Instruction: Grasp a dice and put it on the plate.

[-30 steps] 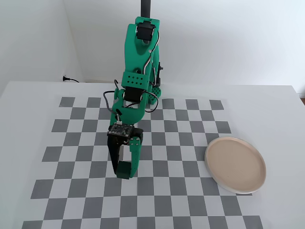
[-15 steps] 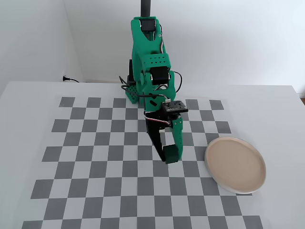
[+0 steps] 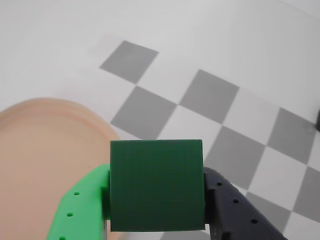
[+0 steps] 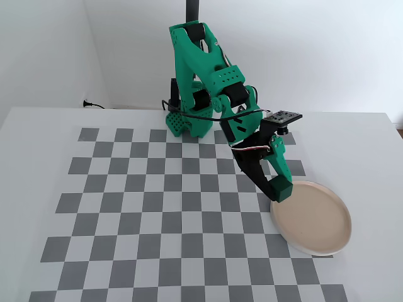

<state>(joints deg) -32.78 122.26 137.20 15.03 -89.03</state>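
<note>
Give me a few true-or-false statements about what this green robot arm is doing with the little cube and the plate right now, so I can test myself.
1. The gripper is clamped on the dice. True.
2. The dice is bright red. False: it is dark green, with plain faces.
3. The plate already has a dice lying on it. False: in the fixed view its face is bare, and the dice is between the fingers.
4. In the fixed view, the gripper is at the plate's left edge. True.
5. The plate sits on the left side of the checkerboard in the fixed view. False: it sits on the right side.
6. In the wrist view, one finger is bright green and the other is black. True.
</note>
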